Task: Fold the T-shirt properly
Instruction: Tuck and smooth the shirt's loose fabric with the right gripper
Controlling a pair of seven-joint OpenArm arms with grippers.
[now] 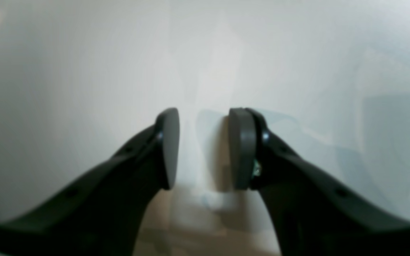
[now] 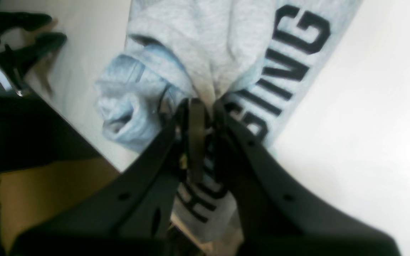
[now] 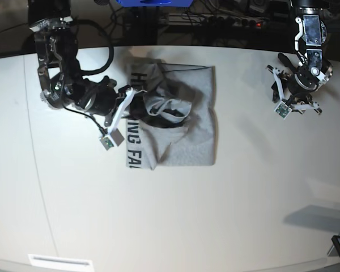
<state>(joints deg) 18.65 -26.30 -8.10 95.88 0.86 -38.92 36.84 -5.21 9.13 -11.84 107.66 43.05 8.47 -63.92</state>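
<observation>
On my base view's left, the right arm's black gripper reaches in from the side well above the table, its flat pads clamped on a bunched fold of the soft heather-grey cotton T-shirt. The shirt lies rumpled at the top centre of the smooth white table, with a strip of black block lettering turned up along its left edge. Far right, well apart from the cloth, the left arm's black gripper hangs over bare table, its rounded grey pads parted and holding nothing.

Heather-grey T-shirt with black block lettering; white table.
</observation>
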